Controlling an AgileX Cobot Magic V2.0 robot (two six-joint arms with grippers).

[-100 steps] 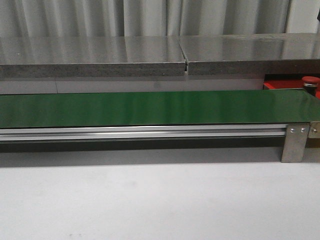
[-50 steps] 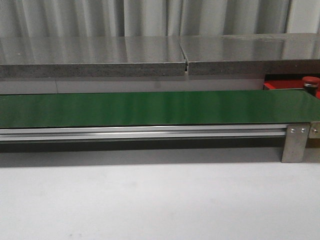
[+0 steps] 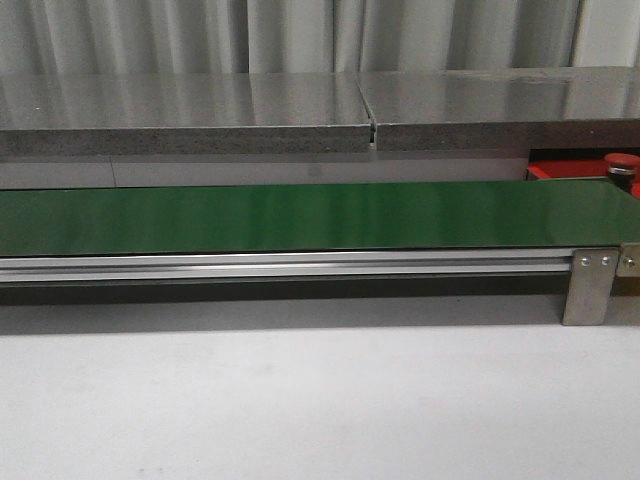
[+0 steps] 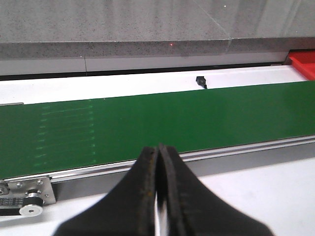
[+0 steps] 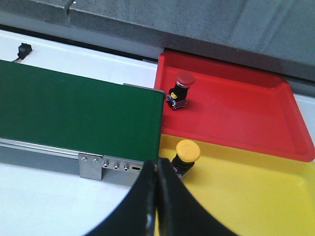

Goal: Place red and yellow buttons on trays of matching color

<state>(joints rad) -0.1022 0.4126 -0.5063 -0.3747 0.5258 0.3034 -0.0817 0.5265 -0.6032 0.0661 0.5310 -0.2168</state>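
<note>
In the right wrist view a red-capped button stands on the red tray, near its belt-side corner. A yellow-capped button stands on the yellow tray beside the belt's end. My right gripper is shut with nothing in it, its tips high above the table. My left gripper is shut and empty in the air, high above the table. The front view shows the red button's cap, part of its black body and a strip of the red tray at the far right.
The green conveyor belt runs across the table on an aluminium rail with a metal bracket. Behind it lies a grey stone ledge. A small black part sits on the white surface beyond the belt.
</note>
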